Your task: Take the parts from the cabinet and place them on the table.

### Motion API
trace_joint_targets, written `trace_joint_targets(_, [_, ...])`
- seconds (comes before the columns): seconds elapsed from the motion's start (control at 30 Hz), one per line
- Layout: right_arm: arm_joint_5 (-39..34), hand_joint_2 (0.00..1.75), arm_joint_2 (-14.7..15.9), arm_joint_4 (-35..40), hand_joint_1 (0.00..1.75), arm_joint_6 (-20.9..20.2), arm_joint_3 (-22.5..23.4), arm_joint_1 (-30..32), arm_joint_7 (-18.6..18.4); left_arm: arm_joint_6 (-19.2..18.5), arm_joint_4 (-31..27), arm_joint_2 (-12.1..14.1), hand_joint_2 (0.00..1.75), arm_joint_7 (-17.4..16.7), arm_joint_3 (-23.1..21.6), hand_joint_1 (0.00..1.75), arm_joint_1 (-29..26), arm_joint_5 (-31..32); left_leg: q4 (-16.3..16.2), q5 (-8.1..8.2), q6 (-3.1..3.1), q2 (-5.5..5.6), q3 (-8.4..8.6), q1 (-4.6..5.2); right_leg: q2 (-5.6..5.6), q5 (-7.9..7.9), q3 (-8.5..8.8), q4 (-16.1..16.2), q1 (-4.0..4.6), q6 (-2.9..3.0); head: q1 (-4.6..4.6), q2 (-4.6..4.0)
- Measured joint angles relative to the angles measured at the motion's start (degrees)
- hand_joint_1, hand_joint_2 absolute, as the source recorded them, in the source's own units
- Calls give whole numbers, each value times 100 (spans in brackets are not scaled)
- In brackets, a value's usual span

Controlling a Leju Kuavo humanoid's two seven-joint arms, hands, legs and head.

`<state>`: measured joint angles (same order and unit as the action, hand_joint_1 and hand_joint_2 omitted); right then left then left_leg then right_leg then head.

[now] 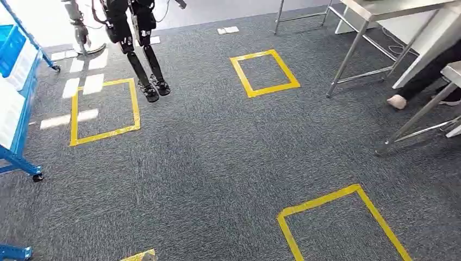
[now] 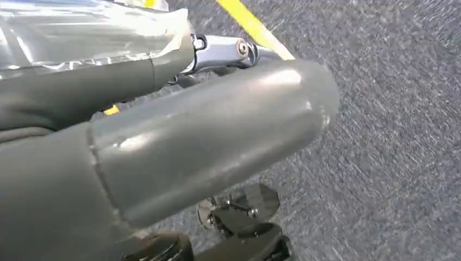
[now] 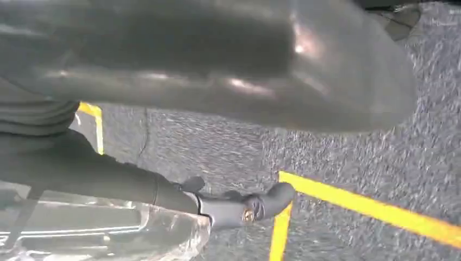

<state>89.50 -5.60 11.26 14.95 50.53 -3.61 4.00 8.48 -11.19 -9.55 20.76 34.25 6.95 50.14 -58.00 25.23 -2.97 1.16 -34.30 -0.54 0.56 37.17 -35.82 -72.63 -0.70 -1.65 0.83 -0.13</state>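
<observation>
- Grey carpet marked with yellow tape squares; steel-legged table far right.
- Clear plastic covers the left hand, fingers open and empty; clear plastic also covers the right hand, empty too.
- Judgement: both hands are free to take parts.

Two hands in clear, crinkled, glossy plastic wrap. Nothing gripped under the dark fingers of the left hand; right hand likewise empty. Steel-legged table standing bare-edged; blue cabinet well apart from the table.
</observation>
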Motion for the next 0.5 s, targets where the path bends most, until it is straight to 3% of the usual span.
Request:
trace_joint_targets(0.03, [0,0,2,0,0,-9,-2,8,-2,0,0,2,0,0,2,0,-6,0,0,-5,-7,71,-5,11,-18,64,-149,-286,9,-24,-2,0])
trace_joint_targets(0.07, [0,0,9,0,0,-18,-7,12,-7,0,0,0,0,0,2,0,-23,-9,-2,-10,-12,145,-5,24,-30,6,-176,-290,9,-54,7,0])
trace_joint_targets(0.1, [0,0,9,0,0,-20,-11,14,-18,0,0,2,0,0,2,0,-32,-9,-5,-13,-10,218,-5,30,-37,-152,-70,-22,9,-95,0,0])
trace_joint_targets(0.17, [2,0,11,0,0,-22,-31,1,-20,0,0,2,0,2,2,0,-31,-9,-7,-24,8,355,8,30,-158,-611,411,999,3,-166,0,0])
trace_joint_targets(0.2, [2,0,15,0,0,-24,-44,-4,-20,0,0,2,0,2,2,0,-30,-9,-10,-33,27,399,3,40,-412,-723,582,1399,-14,-162,-7,0])
trace_joint_targets(0.23, [4,0,15,0,0,-26,-50,-1,-20,0,0,0,0,2,2,0,-21,-9,-62,-18,53,454,-18,84,-439,-783,586,1546,12,-73,0,0])
trace_joint_targets(0.33, [2,0,13,0,0,-35,-68,-6,-22,2,2,-2,0,7,2,0,-47,-17,-9,-80,152,596,-52,48,-289,-822,636,1534,49,35,11,0])
trace_joint_targets(0.37, [2,0,9,0,0,-35,-81,-12,-24,4,0,7,0,9,2,0,-57,-17,-68,-44,170,533,-93,28,-220,-878,647,1595,-75,119,18,0])
trace_joint_targets(0.4, [2,0,9,0,0,-35,-87,-22,-24,7,0,7,0,9,2,0,-64,-17,-200,71,187,223,-155,56,-173,-894,655,1595,-41,140,17,0])
trace_joint_targets(0.43, [4,0,7,0,0,-35,-90,-19,-22,7,2,7,0,9,2,0,-63,-17,-534,318,215,26,-307,48,-111,-891,650,1596,-33,194,44,0])
trace_joint_targets(0.5, [4,0,9,0,0,-35,-90,5,-22,7,2,4,0,7,0,0,-56,-17,-1453,766,263,-65,-725,12,48,-874,652,1595,1,216,37,0])
